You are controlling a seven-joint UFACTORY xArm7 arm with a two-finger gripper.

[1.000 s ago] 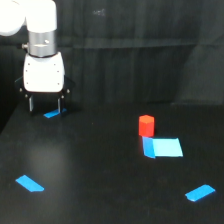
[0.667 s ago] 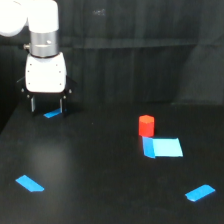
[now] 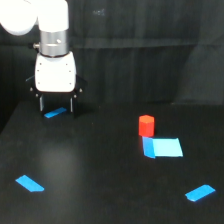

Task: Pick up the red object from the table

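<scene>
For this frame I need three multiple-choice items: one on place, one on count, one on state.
1. Where is the red block?
A. touching the far edge of the large blue patch
B. under the hand
C. at the table's near edge

2. How many blue patches lie on the table?
A. two
B. four
C. six

3. What is the hand doing?
A. gripping the block
B. open, above a small patch
C. pressed flat on the table

Answers: 1 A, the block stands at the patch's edge; 2 B, four separate patches show; 3 B, its fingers are apart with nothing between them.
</scene>
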